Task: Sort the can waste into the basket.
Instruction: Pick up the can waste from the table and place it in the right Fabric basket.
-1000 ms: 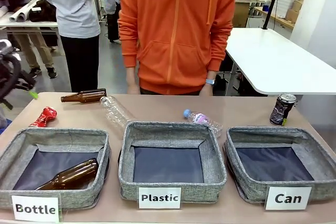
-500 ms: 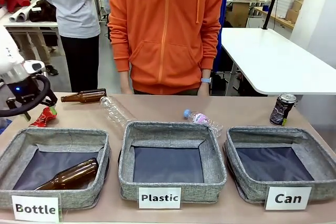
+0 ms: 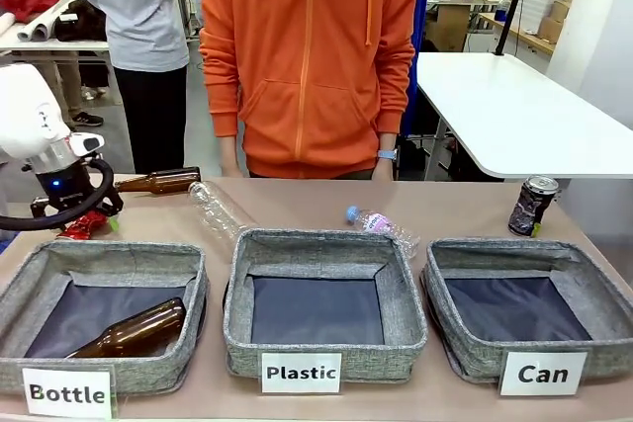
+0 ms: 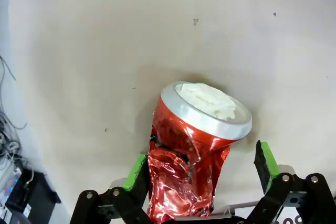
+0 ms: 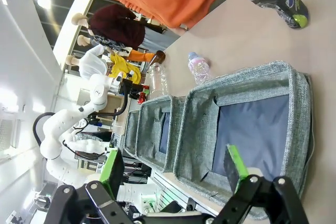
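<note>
**Left gripper comes in over the crushed can**

Since a second ago our left gripper [image 4: 202, 161] has swung in from the left edge of the table [image 3: 455, 207]. It now stands wide open astride the crushed red can [image 4: 194, 150], a green pad on either side, with no grip closed. At far right the dark printed can [image 3: 532, 205] stands upright just behind the "Can" basket [image 3: 514, 249]. Our right gripper [image 5: 173, 161] is held wide open off to the right of that basket, holding nothing.

red can [image 4: 189, 171] (between left gripper [image 4: 202, 160] fingers): crumpled metal, glossy red, silver rim
dark can [image 3: 532, 205]: smooth glossy printed metal, silver top
basket [image 5: 247, 83] (beyond right gripper [image 5: 173, 161] fingers): rough grey woven cloth, matt dark lining
table [image 4: 105, 35]: smooth, matt
</note>
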### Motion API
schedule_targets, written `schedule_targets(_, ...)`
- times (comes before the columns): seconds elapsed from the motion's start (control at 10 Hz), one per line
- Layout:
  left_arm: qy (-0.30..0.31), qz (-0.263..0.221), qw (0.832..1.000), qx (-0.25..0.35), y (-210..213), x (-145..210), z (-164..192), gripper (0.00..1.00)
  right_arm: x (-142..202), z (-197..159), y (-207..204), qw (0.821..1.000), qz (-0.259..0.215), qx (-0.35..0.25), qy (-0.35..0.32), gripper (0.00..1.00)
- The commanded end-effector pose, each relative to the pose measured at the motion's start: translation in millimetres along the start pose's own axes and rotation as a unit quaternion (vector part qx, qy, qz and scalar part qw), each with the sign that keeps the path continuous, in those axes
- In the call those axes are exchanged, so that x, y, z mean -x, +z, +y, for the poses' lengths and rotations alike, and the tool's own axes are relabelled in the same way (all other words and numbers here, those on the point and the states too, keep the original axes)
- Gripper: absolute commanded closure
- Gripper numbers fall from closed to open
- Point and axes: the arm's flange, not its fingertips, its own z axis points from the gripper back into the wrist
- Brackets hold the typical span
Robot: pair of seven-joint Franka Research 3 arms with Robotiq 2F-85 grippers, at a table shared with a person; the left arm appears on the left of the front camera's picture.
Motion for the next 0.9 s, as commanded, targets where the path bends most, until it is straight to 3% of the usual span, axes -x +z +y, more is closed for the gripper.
schedule_targets(0.0, 0.008, 0.003, 1.000, -0.017, 0.3, -4.6, -5.3, 0.00, -3.5, -0.2, 0.0, 1.000, -0.012, -0.012, 0.013, 0.00)
schedule_targets(0.4, 0.016, -0.004, 1.000, -0.014, -1.1, -4.7, -4.0, 0.00, -3.5, -0.2, 0.0, 1.000, -0.012, -0.012, 0.013, 0.00)
schedule_targets(0.5, 0.017, -0.006, 0.999, -0.029, -1.1, -5.6, -2.9, 0.58, -3.5, -0.2, 0.0, 1.000, -0.012, -0.012, 0.013, 0.00)
schedule_targets(0.6, 0.015, -0.009, 0.999, -0.029, 0.7, -5.0, -3.3, 0.58, -3.5, -0.2, 0.0, 1.000, -0.012, -0.012, 0.013, 0.00)
schedule_targets(0.7, 0.014, -0.011, 1.000, -0.025, 2.7, -3.5, -4.0, 1.00, -3.5, -0.2, 0.0, 1.000, -0.012, -0.012, 0.013, 0.00)
schedule_targets(0.8, 0.015, -0.013, 1.000, -0.022, 3.7, -2.6, -4.1, 0.63, -3.5, -0.2, 0.0, 1.000, -0.012, -0.012, 0.013, 0.00)
